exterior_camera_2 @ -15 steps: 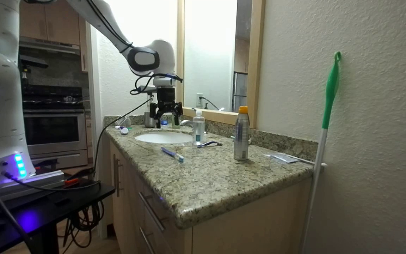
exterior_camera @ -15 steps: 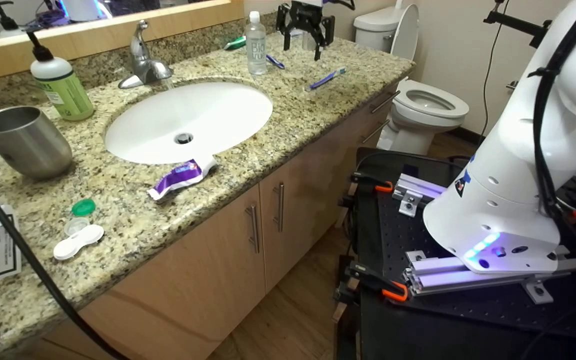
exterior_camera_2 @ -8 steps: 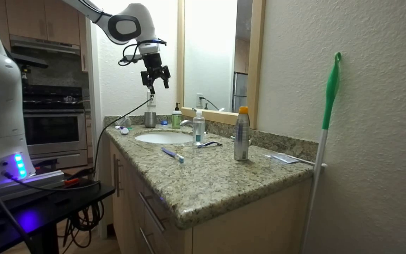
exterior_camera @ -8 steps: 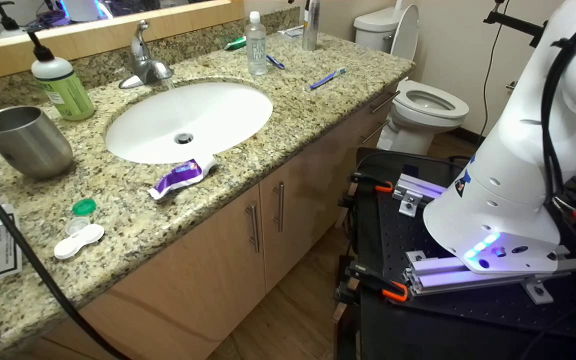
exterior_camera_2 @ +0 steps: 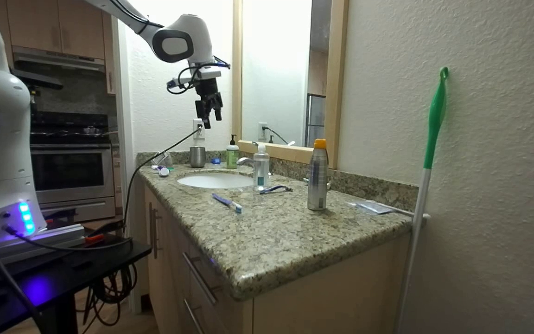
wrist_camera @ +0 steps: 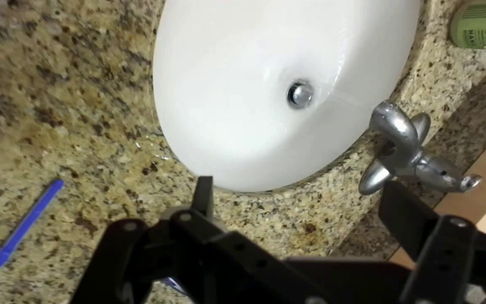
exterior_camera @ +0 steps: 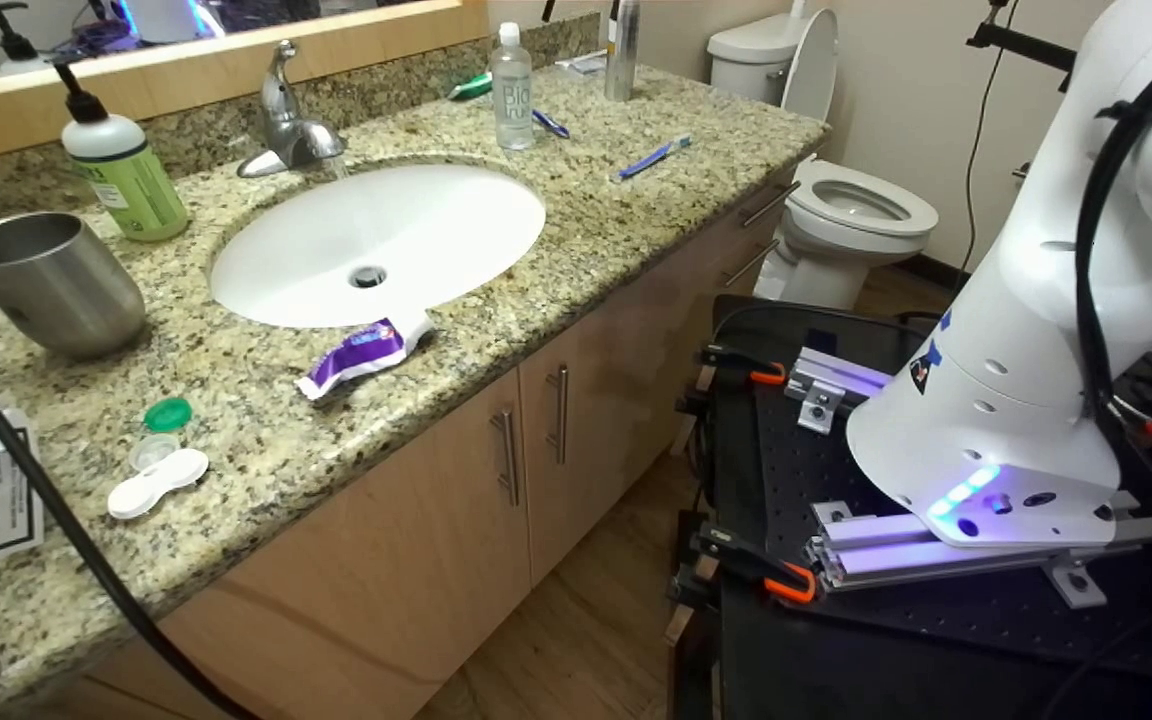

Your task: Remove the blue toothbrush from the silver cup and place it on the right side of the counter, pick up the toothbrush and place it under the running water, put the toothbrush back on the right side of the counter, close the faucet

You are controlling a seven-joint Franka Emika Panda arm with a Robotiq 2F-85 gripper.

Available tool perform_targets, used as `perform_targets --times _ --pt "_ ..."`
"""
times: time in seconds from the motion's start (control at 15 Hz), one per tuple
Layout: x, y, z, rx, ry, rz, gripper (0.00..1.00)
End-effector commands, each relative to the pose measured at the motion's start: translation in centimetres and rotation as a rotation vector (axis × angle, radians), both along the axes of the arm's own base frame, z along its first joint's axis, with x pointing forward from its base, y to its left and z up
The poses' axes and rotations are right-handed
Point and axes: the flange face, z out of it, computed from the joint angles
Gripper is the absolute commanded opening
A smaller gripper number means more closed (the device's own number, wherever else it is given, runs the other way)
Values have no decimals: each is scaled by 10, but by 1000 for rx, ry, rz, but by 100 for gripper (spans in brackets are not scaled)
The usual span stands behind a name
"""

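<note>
The blue toothbrush [exterior_camera: 648,160] lies flat on the granite counter [exterior_camera_2: 271,246], apart from everything. The wrist view shows the handle of the toothbrush [wrist_camera: 25,226] at the lower left. The silver cup [exterior_camera: 61,290] stands upright beyond the sink's opposite end, with nothing sticking out of it. Over the basin bends the grey faucet [wrist_camera: 397,139]; a thin stream leaves its spout. My gripper [exterior_camera_2: 212,121] hangs high above the counter, open and holding nothing. Seen from the wrist, the gripper [wrist_camera: 296,185] has its fingers wide apart, one overlapping the faucet's base in the picture.
Beside the white sink [exterior_camera: 476,230] stands a clear bottle [exterior_camera: 513,95], a blue razor [exterior_camera_2: 275,189] next to it. A tall spray can [exterior_camera_2: 318,178] rises farther along. A green soap bottle [exterior_camera: 126,180] is near the faucet; a purple tube [exterior_camera: 366,355] lies at the sink's front.
From low over the counter my gripper has risen, then come slightly down and to the right in an exterior view, turning more upright. Toothbrush, cup and faucet have not moved.
</note>
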Motion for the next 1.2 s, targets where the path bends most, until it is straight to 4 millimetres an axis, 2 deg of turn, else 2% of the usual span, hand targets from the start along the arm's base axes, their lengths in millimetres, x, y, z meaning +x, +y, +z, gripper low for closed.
perform_targets --times 0.0,0.07,0.2,0.27,0.33,0.4,0.53,0.67,0.93,1.13 --pt "80 -6 -4 -165 11 15 100" --pt "93 -13 2 -197 -25 -29 100" --pt "124 -5 10 -261 -83 -120 100" --pt "133 -9 8 -297 -97 -159 100" --pt "113 -2 8 -252 -70 -101 100" --pt "123 -2 8 -271 -81 -130 100" --pt "131 -5 5 -281 -86 -147 100" --pt "128 6 -5 -246 -66 2 100" --pt "148 -5 -17 -216 -27 211 100" --pt "166 -16 -24 -265 106 331 100"
